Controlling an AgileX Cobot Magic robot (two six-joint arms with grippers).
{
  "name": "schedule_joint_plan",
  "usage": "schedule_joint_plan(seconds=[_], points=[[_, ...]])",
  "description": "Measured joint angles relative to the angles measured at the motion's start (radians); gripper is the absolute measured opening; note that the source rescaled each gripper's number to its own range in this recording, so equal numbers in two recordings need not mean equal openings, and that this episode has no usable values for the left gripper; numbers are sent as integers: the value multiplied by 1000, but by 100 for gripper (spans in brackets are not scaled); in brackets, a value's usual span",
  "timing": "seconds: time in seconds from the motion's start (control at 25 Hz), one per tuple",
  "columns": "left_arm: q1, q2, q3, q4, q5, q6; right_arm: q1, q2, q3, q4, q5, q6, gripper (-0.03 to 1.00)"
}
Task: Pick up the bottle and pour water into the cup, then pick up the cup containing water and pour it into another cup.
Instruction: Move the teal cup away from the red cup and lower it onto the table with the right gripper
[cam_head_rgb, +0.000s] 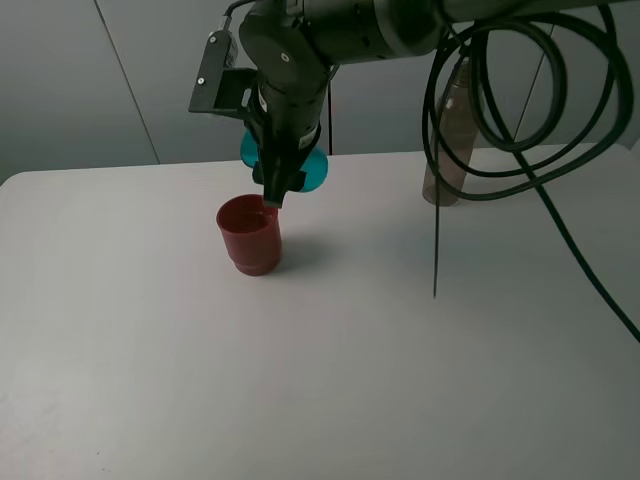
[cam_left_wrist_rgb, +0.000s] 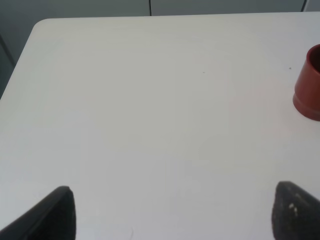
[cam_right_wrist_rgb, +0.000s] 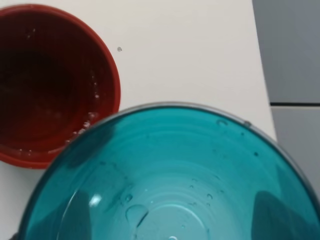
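Teal cup (cam_head_rgb: 312, 172) is held up in the air by the right gripper (cam_head_rgb: 281, 190), just behind and above the red cup (cam_head_rgb: 249, 234), and it is tilted toward that red cup. The jaws of the right gripper are closed on the teal cup; most of the cup is hidden behind the arm in the high view. No brand, label or writing can be read on any thing.

In the right wrist view the teal cup (cam_right_wrist_rgb: 170, 175) is seen from its mouth: clear blue-green plastic, round, with small drops on the inner wall and bottom. Beside it the red cup (cam_right_wrist_rgb: 55, 85) stands on the white table (cam_right_wrist_rgb: 190, 50), and drops of water shine on its inner wall. The red cup is opaque, with a narrower step at its base.

The bottle (cam_head_rgb: 446, 140) stands upright on the table (cam_head_rgb: 400, 380), well apart to the right, partly behind loops of black cable (cam_head_rgb: 500, 110). It is slim, smoky brown and half transparent.

The left gripper (cam_left_wrist_rgb: 172, 215) hangs over bare table, jaws wide apart with nothing between them; its two dark fingertips (cam_left_wrist_rgb: 55, 212) show at the edge of the left wrist view. The red cup (cam_left_wrist_rgb: 309, 85) is far off to one side there.
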Motion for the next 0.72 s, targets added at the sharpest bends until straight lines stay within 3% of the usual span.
schedule_joint_plan(seconds=[0.52,0.72], points=[[0,0,0,0,0,0,-97,-30,21,216,72,95,10],[0,0,0,0,0,0,-131,-84,168,270,-49,108,10]])
